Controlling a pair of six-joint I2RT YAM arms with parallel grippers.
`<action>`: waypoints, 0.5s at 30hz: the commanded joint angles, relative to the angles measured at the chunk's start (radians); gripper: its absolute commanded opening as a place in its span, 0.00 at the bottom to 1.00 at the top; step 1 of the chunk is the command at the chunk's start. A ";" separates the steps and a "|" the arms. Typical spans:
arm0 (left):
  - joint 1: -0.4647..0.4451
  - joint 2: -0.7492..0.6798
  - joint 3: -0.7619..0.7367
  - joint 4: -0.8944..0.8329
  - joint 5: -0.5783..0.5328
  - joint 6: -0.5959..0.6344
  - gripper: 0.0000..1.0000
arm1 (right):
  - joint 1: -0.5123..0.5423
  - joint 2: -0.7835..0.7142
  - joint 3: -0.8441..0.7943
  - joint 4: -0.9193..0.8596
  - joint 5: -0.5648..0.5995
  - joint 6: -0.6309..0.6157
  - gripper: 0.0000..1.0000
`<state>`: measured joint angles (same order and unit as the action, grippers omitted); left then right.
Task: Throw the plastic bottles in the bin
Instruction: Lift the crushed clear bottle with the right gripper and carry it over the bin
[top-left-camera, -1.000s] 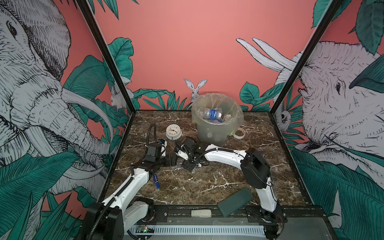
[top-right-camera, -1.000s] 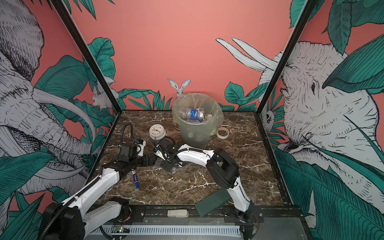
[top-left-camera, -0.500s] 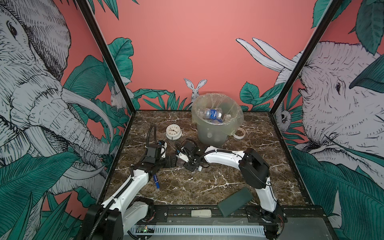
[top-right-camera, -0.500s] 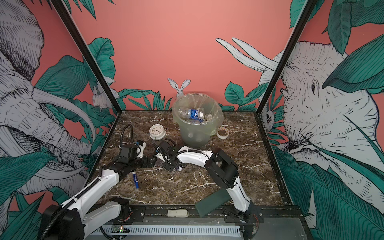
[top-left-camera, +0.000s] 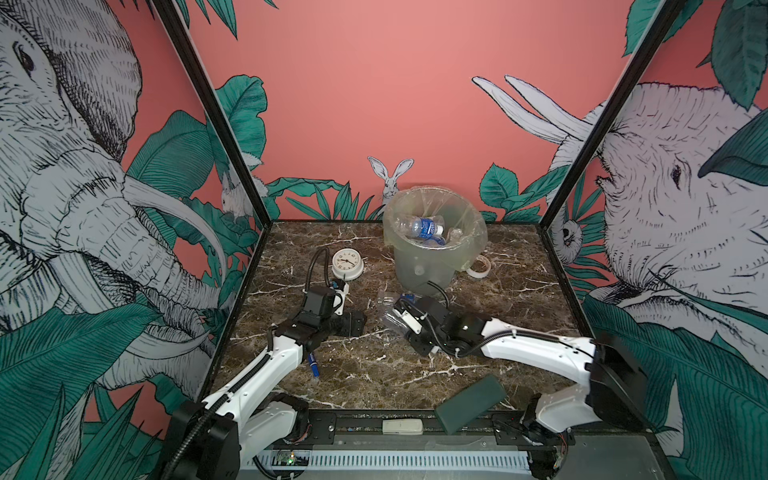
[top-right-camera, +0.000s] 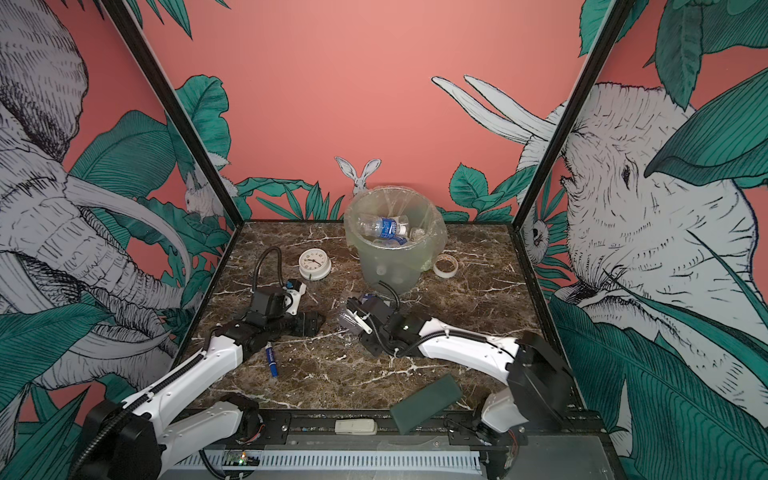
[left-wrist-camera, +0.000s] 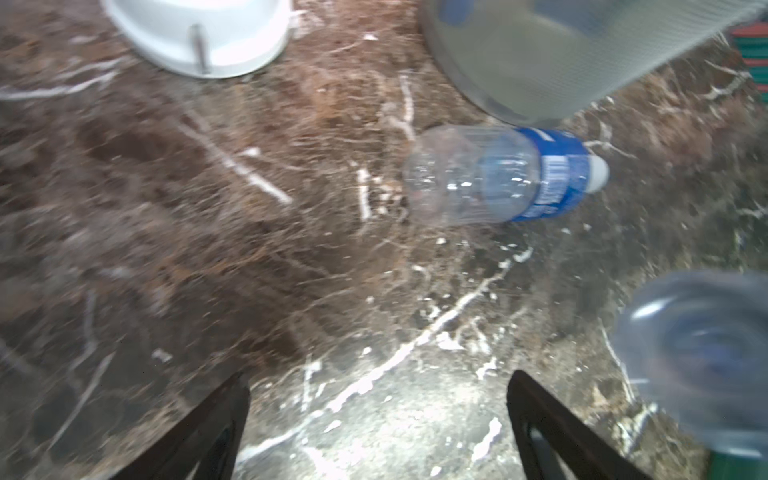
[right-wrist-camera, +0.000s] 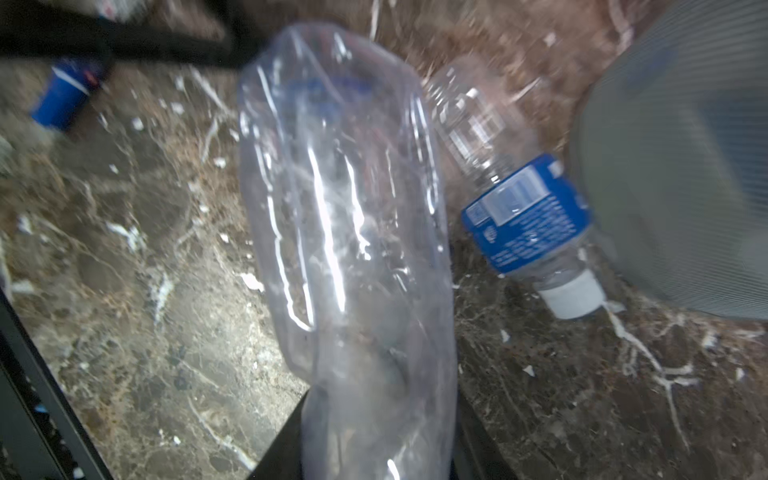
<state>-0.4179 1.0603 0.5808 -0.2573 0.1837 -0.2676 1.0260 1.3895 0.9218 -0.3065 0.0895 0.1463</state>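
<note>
Plastic bottles (top-left-camera: 419, 228) are lying inside the bin (top-left-camera: 419, 266) by the tabletop's (top-left-camera: 374, 374) rear edge in both top views. We are holding our right arm low over mid-tabletop, with the right gripper (top-left-camera: 398, 316) pinching a crushed bottle (top-left-camera: 387, 323). In the left wrist view, our left gripper (left-wrist-camera: 374, 428) is hovering spread wide, and a labelled bottle (left-wrist-camera: 498, 174) is lying at the bin's foot. In the right wrist view, the crushed bottle (right-wrist-camera: 349, 232) is sitting squeezed between our jaws.

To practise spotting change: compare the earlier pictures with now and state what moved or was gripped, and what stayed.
The right gripper, open a second ago, has shut on the crushed clear bottle, and its arm has drawn back toward its own side. The left gripper stays open, roughly in place. The bin, clock and marker have not moved.
</note>
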 joint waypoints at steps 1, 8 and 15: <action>-0.029 0.021 0.032 0.035 -0.015 0.013 0.97 | 0.005 -0.131 -0.090 0.107 0.091 0.100 0.38; -0.073 0.069 0.072 0.047 -0.022 0.023 0.97 | 0.006 -0.435 -0.236 0.128 0.190 0.188 0.36; -0.093 0.097 0.096 0.050 -0.027 0.023 0.97 | 0.005 -0.637 -0.238 0.040 0.303 0.219 0.35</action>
<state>-0.5041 1.1530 0.6472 -0.2207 0.1673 -0.2588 1.0275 0.7986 0.6666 -0.2543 0.3069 0.3317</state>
